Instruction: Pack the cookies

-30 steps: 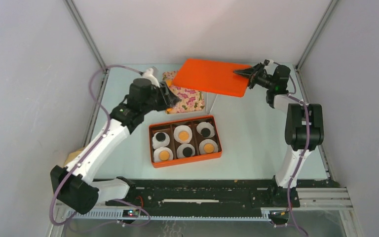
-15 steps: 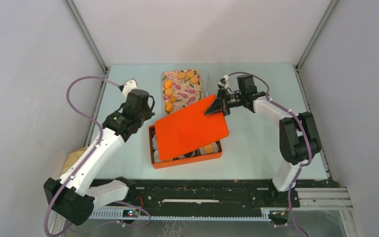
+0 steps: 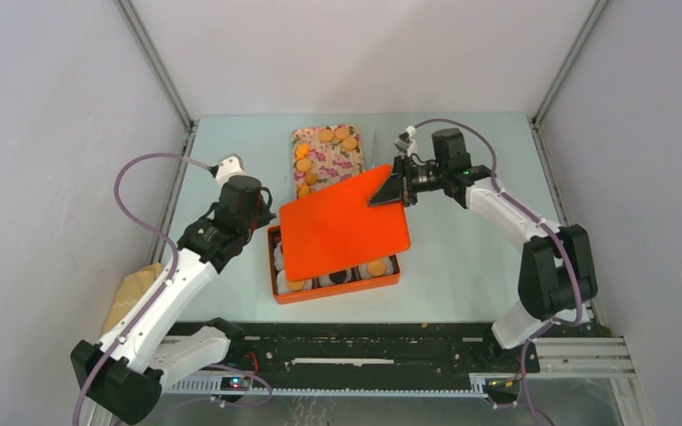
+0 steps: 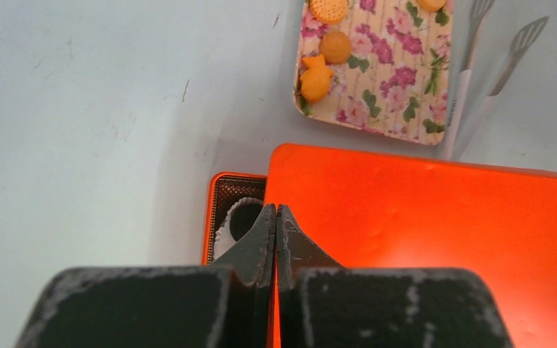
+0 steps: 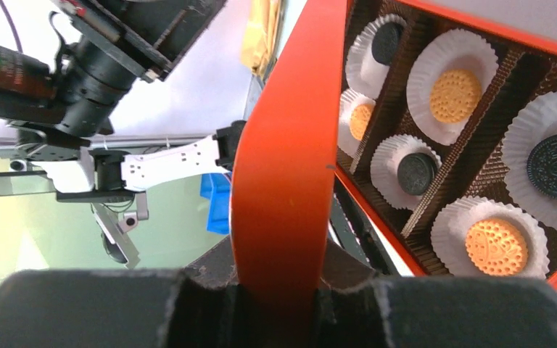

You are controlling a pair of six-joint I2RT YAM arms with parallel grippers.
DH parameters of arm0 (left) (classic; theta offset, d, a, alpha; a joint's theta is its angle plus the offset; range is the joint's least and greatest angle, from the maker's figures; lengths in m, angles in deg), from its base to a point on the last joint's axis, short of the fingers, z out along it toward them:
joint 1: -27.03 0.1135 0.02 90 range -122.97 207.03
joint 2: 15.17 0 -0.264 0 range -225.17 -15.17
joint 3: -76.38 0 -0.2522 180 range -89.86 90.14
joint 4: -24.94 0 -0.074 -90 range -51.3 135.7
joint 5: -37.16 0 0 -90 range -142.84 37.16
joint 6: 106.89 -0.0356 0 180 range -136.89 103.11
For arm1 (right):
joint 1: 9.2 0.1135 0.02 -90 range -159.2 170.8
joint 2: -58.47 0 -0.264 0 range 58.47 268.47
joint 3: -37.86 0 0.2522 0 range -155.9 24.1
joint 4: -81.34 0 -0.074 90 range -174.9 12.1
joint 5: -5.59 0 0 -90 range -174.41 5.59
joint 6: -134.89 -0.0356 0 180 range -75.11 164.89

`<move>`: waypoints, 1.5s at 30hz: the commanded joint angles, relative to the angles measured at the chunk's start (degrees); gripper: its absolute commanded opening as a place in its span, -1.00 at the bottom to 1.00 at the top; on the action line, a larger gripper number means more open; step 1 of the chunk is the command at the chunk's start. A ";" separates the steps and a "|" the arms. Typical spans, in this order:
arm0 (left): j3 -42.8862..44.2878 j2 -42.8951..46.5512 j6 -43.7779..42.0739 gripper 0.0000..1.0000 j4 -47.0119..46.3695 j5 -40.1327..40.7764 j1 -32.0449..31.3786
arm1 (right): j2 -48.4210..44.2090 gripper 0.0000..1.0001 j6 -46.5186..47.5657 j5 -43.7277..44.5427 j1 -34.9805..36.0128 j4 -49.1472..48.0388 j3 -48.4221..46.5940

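Closest to me lies the orange box. The cookies sit in it, orange ones and black ones, one in each white paper cup. In the right wrist view all six compartments are filled, so I judge that the step in hand is the closing.

The orange lid hangs tilted and turned over the box and leaves the front row uncovered. My right gripper is clamped on the far right corner of the lid. My left gripper has its fingers pressed together with nothing between them, at the lid's left edge.

Next I must turn the lid square to the box, lower it flat, and only then let go.

Farther away, the flowered tray carries more of the orange ones, and tongs lie beside it.
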 commanded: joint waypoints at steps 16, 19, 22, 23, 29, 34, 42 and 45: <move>-0.80 2.09 -0.16 -1.00 -2.05 0.70 -0.47 | 2.91 -1.00 -16.46 -0.21 10.12 -15.43 -0.24; -1.02 2.19 -0.16 -1.00 -2.09 0.65 -0.47 | 3.59 -1.00 -15.80 1.26 9.64 -14.70 0.11; -1.17 1.97 -0.25 -1.00 -2.20 0.11 -0.48 | 3.78 -1.00 -13.36 3.56 7.69 -13.45 2.09; -1.30 1.86 -0.25 -1.00 -2.28 -0.06 -0.48 | 3.97 -1.00 -12.95 3.75 7.13 -13.43 2.92; -2.50 0.79 0.09 -1.00 -3.42 -1.96 -0.48 | 6.94 -1.00 -9.93 2.71 3.08 -10.46 5.09; -4.22 0.35 0.08 -1.00 -5.61 -4.33 -1.11 | 9.74 -1.00 -7.30 0.80 0.27 -9.91 5.73; -9.52 -3.01 1.26 -1.00 -11.68 -9.05 -3.98 | 15.56 -1.00 -1.95 -1.37 -2.84 -7.32 5.68; -11.66 -5.66 2.45 -1.00 -14.57 -11.12 -6.83 | 16.78 -1.00 -0.12 -1.11 -4.46 -5.82 5.72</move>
